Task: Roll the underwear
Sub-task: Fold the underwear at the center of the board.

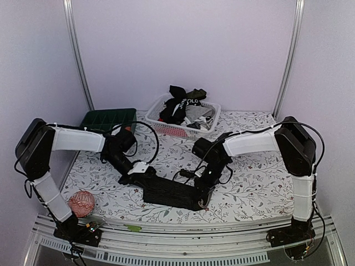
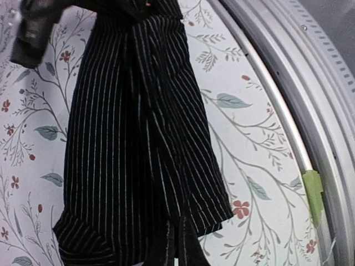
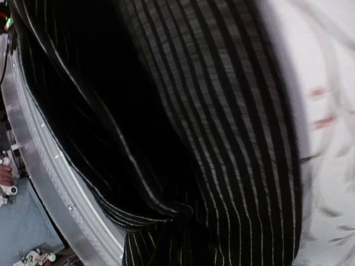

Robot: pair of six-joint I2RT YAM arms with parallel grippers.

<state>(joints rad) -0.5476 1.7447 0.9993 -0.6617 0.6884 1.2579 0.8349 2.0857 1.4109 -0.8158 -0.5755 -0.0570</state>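
A black pinstriped underwear lies stretched flat near the table's front edge, between my two grippers. My left gripper is shut on its left end. In the left wrist view the underwear bunches into the jaws at the bottom edge. My right gripper is shut on the right end. In the right wrist view the underwear fills the frame and gathers at the jaws; the fingers are hidden by cloth. More underwear, black, white and grey, is piled in the basket.
A white lattice basket stands at the back centre. A dark green tray is at the back left. A pink-red yarn ball sits at the front left corner. The metal table rail with green tape runs close along the underwear.
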